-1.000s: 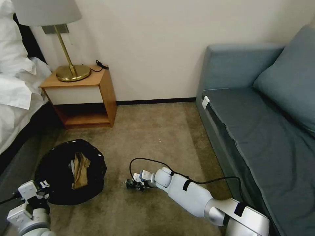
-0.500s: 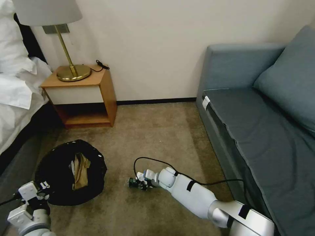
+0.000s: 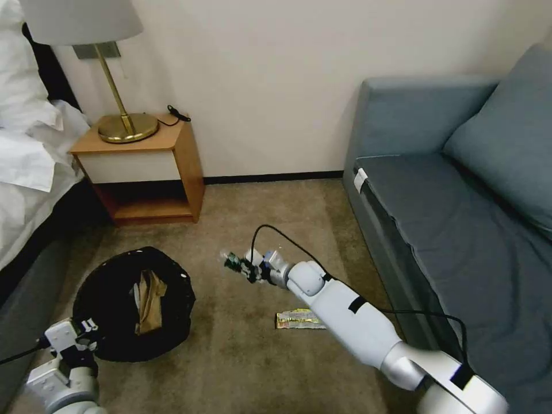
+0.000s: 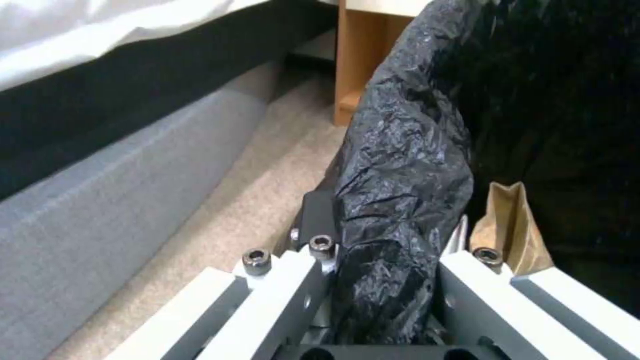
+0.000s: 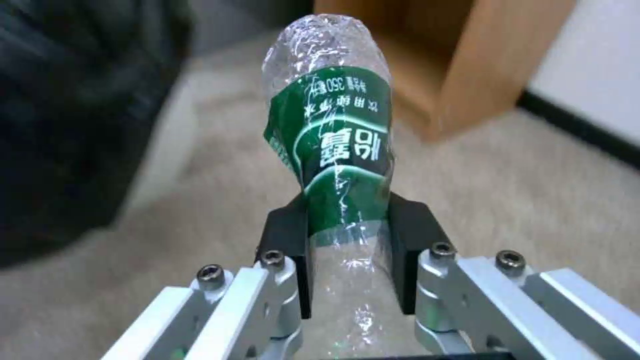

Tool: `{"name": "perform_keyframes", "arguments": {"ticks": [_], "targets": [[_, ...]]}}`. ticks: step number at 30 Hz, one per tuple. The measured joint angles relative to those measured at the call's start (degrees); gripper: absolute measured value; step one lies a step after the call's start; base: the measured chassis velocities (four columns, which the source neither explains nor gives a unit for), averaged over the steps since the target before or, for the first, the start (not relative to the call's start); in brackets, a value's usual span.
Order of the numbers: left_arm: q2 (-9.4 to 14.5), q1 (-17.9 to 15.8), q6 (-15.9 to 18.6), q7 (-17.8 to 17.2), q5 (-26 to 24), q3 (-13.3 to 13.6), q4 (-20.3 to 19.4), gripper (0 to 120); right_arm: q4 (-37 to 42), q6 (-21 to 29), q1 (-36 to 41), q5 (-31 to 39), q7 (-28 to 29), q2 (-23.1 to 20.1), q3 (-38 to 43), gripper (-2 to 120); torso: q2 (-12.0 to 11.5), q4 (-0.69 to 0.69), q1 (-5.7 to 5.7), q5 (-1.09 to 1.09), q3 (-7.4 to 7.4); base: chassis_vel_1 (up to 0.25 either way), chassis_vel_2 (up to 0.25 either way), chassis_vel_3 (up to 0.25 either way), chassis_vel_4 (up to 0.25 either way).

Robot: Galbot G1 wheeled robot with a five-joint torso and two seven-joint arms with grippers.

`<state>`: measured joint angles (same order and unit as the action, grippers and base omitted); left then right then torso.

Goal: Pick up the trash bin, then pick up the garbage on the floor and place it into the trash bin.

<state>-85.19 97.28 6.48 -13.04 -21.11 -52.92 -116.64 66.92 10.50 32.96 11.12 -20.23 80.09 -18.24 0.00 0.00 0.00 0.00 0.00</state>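
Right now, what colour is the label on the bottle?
Green with white writing on the bottle, clearest in the right wrist view.

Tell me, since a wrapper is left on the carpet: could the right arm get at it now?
Probably not yet: the right gripper is shut on the bottle, raised off the floor. The wrapper lies open on the carpet beside that arm, nothing covering it.

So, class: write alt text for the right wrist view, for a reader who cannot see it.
The right gripper clamps a clear, crumpled bottle with a green label, held above beige carpet. Behind it are a wooden bedside table and the blurred black trash bin.
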Motion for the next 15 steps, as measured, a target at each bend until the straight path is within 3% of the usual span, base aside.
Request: {"name": "perform_keyframes", "arguments": {"ticks": [4, 9, 15], "targets": [[0.1, -0.3, 0.1, 0.0, 0.0, 0.1, 0.0, 3, 5.9, 1.7, 0.1, 0.8, 1.1, -1.1, -1.2, 22, 0.0, 0.00, 0.00, 0.00, 0.00, 0.000, 0.000, 0.000, 0.000], [0.3, -0.8, 0.3, 0.3, 0.5, 0.6, 0.4, 3, 21.5, 4.5, 0.7, 6.1, 4.4, -1.7, -5.8, 22, 0.0, 0.01, 0.00, 0.00, 0.00, 0.000, 0.000, 0.000, 0.000], [0.0, -1.1, 0.4, 0.7, 1.3, 0.9, 0.6, 3, 27.5, 4.8, 1.6, 8.4, 5.0, -1.7, -10.2, 22, 0.0, 0.00, 0.00, 0.00, 0.00, 0.000, 0.000, 0.000, 0.000]]}}
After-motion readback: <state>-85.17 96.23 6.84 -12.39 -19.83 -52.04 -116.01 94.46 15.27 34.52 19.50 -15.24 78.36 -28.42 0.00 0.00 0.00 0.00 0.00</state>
